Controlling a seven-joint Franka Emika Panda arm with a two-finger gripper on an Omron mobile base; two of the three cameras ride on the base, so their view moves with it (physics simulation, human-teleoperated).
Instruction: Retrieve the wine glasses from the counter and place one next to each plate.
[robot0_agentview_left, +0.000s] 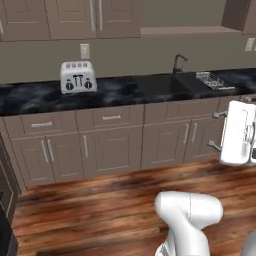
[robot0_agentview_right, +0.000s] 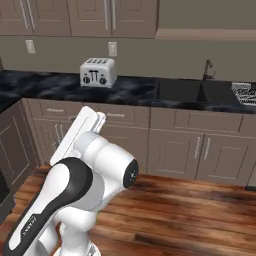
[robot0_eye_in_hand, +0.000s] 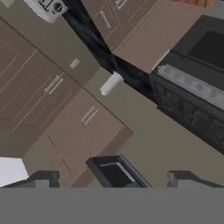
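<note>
Left base view shows the black marble counter with white veining (robot0_agentview_left: 40, 95) on its taupe cabinet fronts, running across the room under the wall cupboards. On it stands a silver four-slot toaster with black dials (robot0_agentview_left: 78, 77); I see no brand or letters on it that can be read. To the right are the dark sink basin (robot0_agentview_left: 162, 84) with a black curved tap (robot0_agentview_left: 178, 62), and beside them the ribbed grey drainer (robot0_agentview_left: 215, 80). A white wall socket (robot0_agentview_left: 85, 50) sits above the toaster. No wine glass or plate can be made out on this stretch of counter.

Hand view is strongly rolled. The two dark fingertips of the gripper (robot0_eye_in_hand: 114, 178) stand far apart at the bottom, with nothing between them. It looks toward the wall and upper cupboards; a small white cylinder (robot0_eye_in_hand: 111, 83) rests on the counter edge, well apart from the fingers, next to a dark stove with grey knobs (robot0_eye_in_hand: 192, 87). Writing there is too blurred to read.
</note>
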